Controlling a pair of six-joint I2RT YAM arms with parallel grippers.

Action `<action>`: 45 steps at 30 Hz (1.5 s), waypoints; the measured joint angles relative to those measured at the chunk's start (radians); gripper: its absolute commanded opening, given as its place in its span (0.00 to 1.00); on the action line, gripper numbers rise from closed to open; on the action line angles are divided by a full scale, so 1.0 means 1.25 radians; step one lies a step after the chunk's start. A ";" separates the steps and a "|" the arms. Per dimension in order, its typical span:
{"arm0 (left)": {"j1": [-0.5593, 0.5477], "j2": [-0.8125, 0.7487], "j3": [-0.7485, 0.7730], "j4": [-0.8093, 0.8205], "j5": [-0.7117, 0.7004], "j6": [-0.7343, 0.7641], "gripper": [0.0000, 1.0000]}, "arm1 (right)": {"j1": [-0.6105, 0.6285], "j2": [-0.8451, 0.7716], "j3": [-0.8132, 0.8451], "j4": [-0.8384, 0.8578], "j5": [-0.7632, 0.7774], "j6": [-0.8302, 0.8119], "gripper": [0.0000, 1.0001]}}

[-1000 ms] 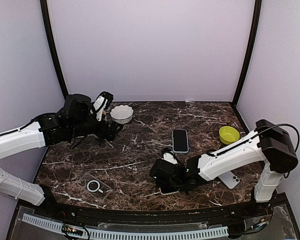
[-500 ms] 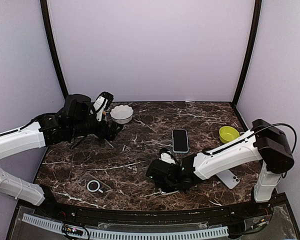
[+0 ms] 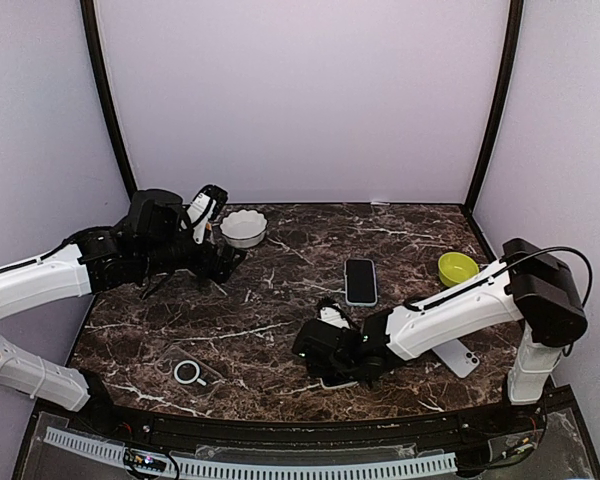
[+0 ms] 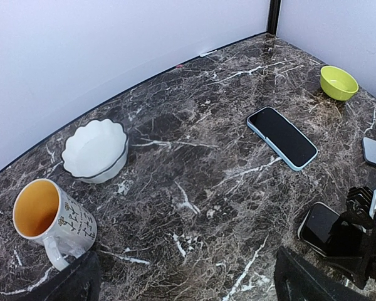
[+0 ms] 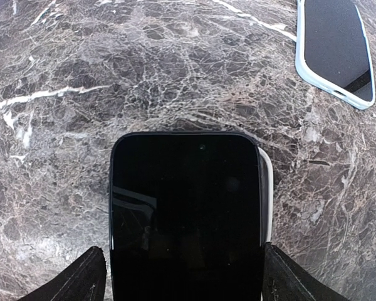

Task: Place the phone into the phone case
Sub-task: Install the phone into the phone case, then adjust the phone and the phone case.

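Note:
A black phone (image 5: 187, 213) lies screen up on the marble table, with a white strip showing along its right side. My right gripper (image 5: 183, 251) is opening around its near end, one finger on each long side. From above, this gripper (image 3: 327, 350) is low at the table's front middle. The phone also shows in the left wrist view (image 4: 319, 227). A clear phone case (image 3: 188, 372) with a white ring lies at the front left, apart from the phone. My left gripper (image 3: 225, 262) is open and empty above the back left of the table (image 4: 185, 263).
A phone in a light blue case (image 3: 360, 281) lies mid-table. A white-backed phone (image 3: 460, 357) lies at the right front. A green bowl (image 3: 458, 268) is at the right, a white fluted bowl (image 3: 244, 227) at the back left, and a mug (image 4: 47, 213) beside the left gripper.
My right gripper has opened a little wider around the black phone. The left arm has not moved.

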 measured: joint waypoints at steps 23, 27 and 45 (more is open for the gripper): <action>0.000 0.000 -0.002 0.000 -0.014 0.027 0.98 | -0.084 -0.078 0.076 -0.147 -0.141 -0.077 0.78; 0.000 0.005 -0.002 0.000 0.001 0.035 0.84 | -0.142 -0.086 0.060 -0.117 -0.216 -0.104 0.70; -0.123 0.502 0.154 -0.045 0.403 -0.344 0.33 | -0.329 -0.188 -0.157 0.128 -0.499 -0.182 0.59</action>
